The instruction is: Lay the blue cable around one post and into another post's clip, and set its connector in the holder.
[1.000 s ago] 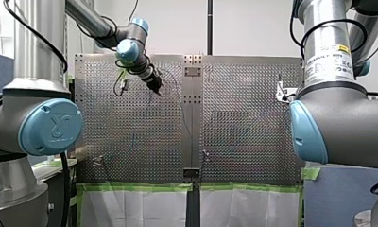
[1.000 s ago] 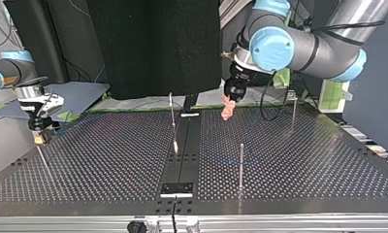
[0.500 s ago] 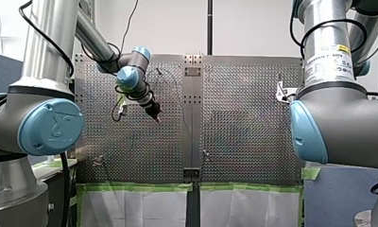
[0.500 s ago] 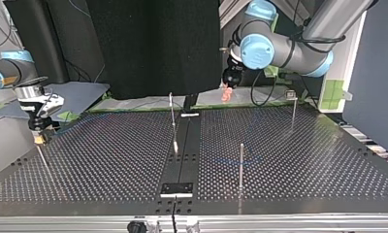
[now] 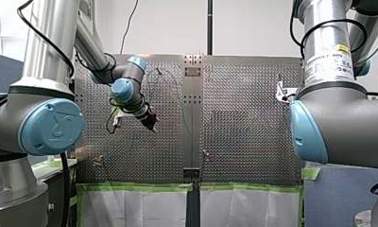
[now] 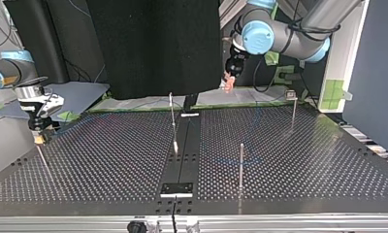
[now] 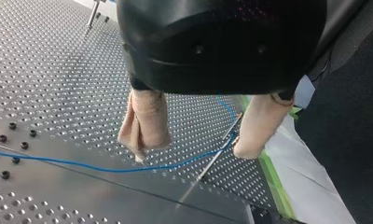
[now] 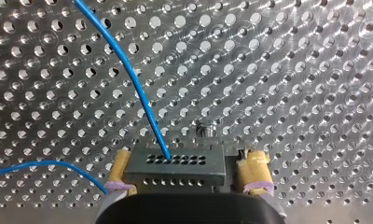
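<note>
The blue cable [image 7: 105,169] lies on the perforated table under my left gripper [image 7: 191,154] and bends at a thin post [image 7: 212,161]. My left gripper's beige fingers [image 7: 145,121] stand open and empty, well above the table. In the top view my left gripper [image 6: 227,85] hangs beyond the far edge. My right gripper [image 8: 187,158] is open, its yellow pads [image 8: 252,163] on either side of the grey connector block [image 8: 173,165]. A gap shows at one pad. The cable [image 8: 128,79] runs out of the block. In the top view my right gripper [image 6: 39,138] is low at the left.
Upright posts stand on the table in the top view: one near the middle [image 6: 171,109], one nearer the camera [image 6: 241,160], one at the far right [image 6: 293,109]. A dark centre strip [image 6: 182,155] divides the plate. Green tape [image 5: 140,187] lines the front view's near edge.
My left arm has lowered and drawn its open gripper back toward its own side, away from the posts. The right gripper has stayed at the connector.
</note>
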You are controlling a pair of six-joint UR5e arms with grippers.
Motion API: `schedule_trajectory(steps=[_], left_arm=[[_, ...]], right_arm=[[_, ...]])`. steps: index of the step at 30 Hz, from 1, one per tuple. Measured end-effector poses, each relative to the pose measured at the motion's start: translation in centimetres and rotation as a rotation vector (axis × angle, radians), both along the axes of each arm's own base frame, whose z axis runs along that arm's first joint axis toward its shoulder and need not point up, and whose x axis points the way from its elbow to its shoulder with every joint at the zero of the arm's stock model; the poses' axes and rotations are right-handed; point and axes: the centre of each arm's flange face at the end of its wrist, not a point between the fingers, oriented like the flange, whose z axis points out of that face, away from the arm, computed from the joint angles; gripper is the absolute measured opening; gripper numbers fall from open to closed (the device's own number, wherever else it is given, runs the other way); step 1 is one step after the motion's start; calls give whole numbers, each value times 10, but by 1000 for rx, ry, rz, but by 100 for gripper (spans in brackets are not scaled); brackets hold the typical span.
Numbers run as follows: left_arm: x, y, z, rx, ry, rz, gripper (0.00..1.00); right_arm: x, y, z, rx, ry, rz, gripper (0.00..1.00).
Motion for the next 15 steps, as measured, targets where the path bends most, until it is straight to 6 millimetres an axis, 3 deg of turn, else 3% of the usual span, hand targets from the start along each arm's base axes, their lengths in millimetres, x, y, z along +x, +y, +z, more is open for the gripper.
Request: schedule_trajectory(steps=[15], left_arm=[[-34, 11, -40, -6, 1, 7, 100]], right_arm=[[0, 0, 0, 0, 0, 0, 100]])
